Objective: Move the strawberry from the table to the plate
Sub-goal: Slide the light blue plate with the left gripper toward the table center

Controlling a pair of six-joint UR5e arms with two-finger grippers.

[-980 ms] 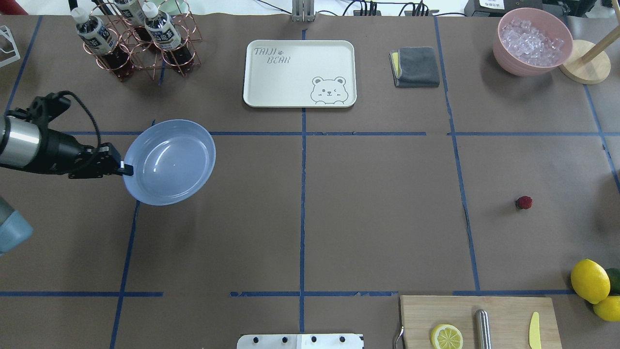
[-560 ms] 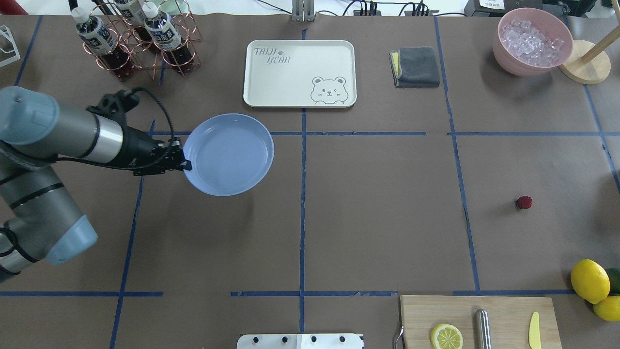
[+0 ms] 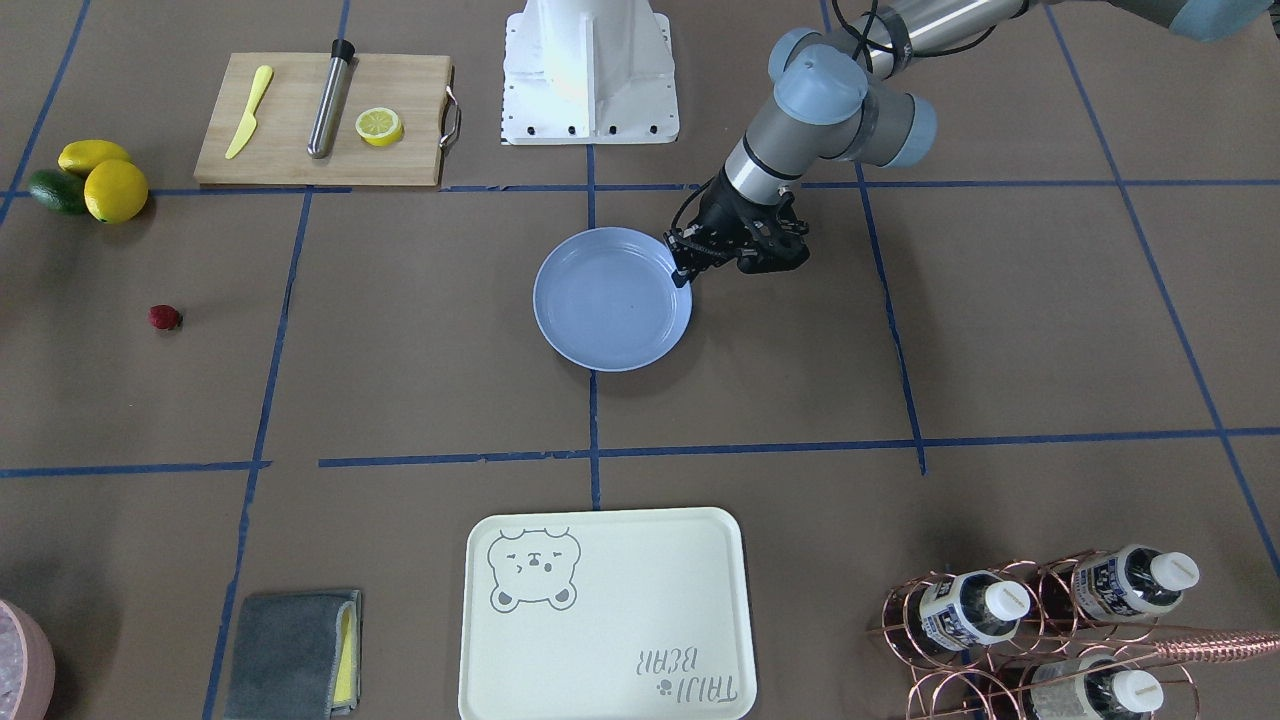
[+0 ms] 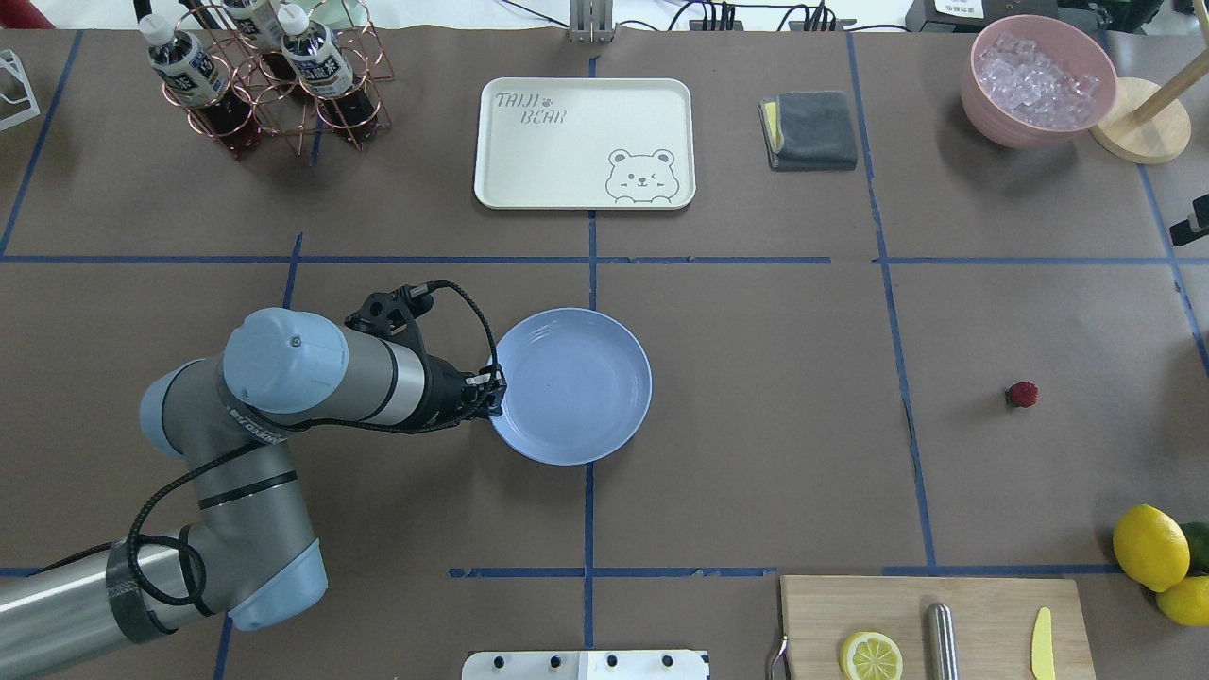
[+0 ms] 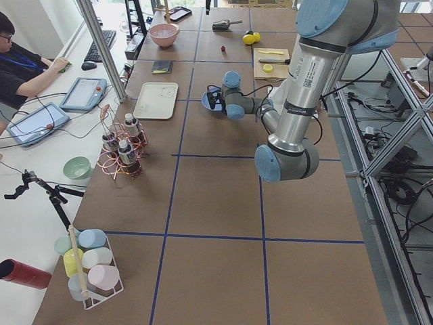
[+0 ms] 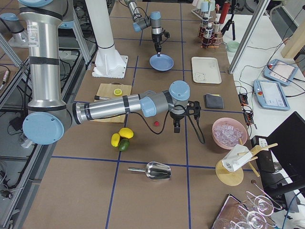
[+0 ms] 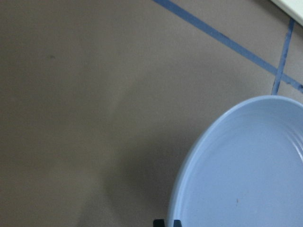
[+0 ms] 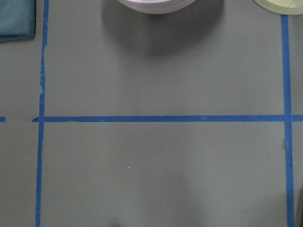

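Note:
The light blue plate (image 4: 586, 378) is at the middle of the brown-paper table (image 4: 756, 472), low over it or on it; I cannot tell which. My left gripper (image 4: 493, 385) is shut on the plate's left rim; the front view shows the left gripper (image 3: 683, 270) and plate (image 3: 605, 305) too. In the left wrist view the plate (image 7: 246, 175), dark fingertips (image 7: 159, 222) and much of the taped table show. The tiny red strawberry (image 4: 1021, 395) lies far right on the table, also seen as the strawberry (image 6: 156, 123). My right gripper (image 6: 177, 126) hangs beside it, farther out; it is open.
A cream bear tray (image 4: 529, 161) and a grey cloth (image 4: 810, 129) lie at the far side. A pink ice bowl (image 4: 1039, 80) and a bottle rack (image 4: 264, 76) stand in the far corners. Lemons (image 4: 1150, 546) and a cutting board (image 4: 930, 614) are near right.
My left arm has carried the plate from the table's left part rightward and nearer to me, to the middle. A dark part of the right arm has appeared at the overhead view's right edge.

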